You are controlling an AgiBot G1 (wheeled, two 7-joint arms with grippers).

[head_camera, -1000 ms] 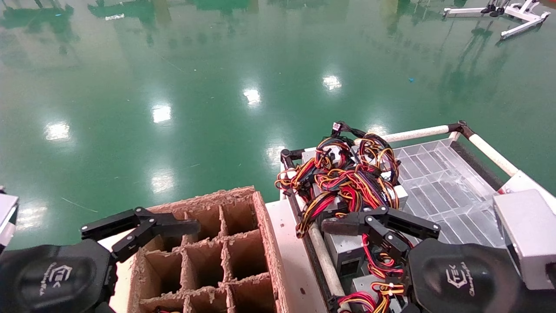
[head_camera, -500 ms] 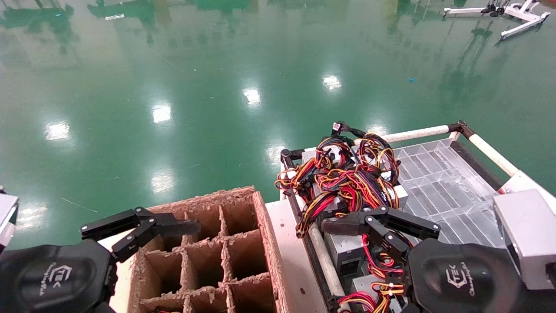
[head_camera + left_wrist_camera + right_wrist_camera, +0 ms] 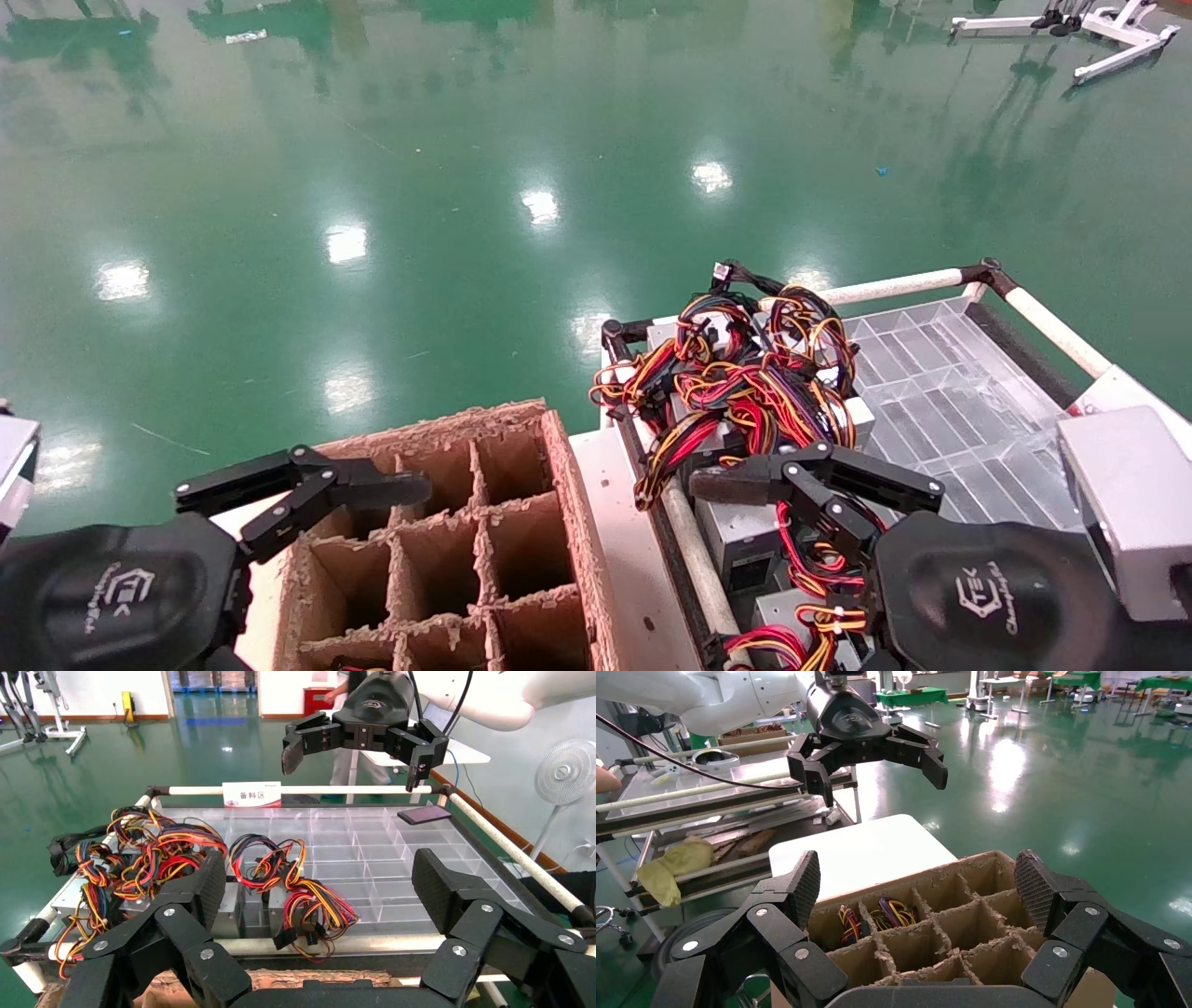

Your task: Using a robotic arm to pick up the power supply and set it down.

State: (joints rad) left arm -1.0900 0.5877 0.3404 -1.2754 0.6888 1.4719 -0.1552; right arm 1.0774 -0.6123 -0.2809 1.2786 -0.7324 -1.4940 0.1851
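**Both grippers spread wide, supplies in the tray**

Head view: the left gripper point(image 3: 303, 486) hangs over the far left corner of the carton point(image 3: 568, 508), a cardboard box split into cells, its fingers spread wide with nothing between them. The right gripper point(image 3: 815, 480) hovers over the tray point(image 3: 941, 391), fingers likewise spread and empty, just above a grey power supply point(image 3: 740, 540) that lies at the tray's near left edge. More supplies sit farther back under a tangle of wires point(image 3: 745, 377). The green floor point(image 3: 419, 205) lies beyond.

Left wrist view: the left gripper's point(image 3: 320, 896) fingers point(image 3: 207, 888) stand far apart, framing the tray point(image 3: 393, 846). Power supplies with looped wires point(image 3: 292, 881) lie along the tray's side nearest the camera. A sign point(image 3: 251, 794) hangs on the tray's far rail. The right gripper point(image 3: 351, 759) shows above, spread wide.

Right wrist view: the right gripper's point(image 3: 919, 885) fingers point(image 3: 1035, 888) are wide apart over the carton point(image 3: 947, 934). Some wires point(image 3: 891, 913) show inside two cells. The left gripper point(image 3: 877, 759) hangs beyond, spread wide, above a white table point(image 3: 863, 853).
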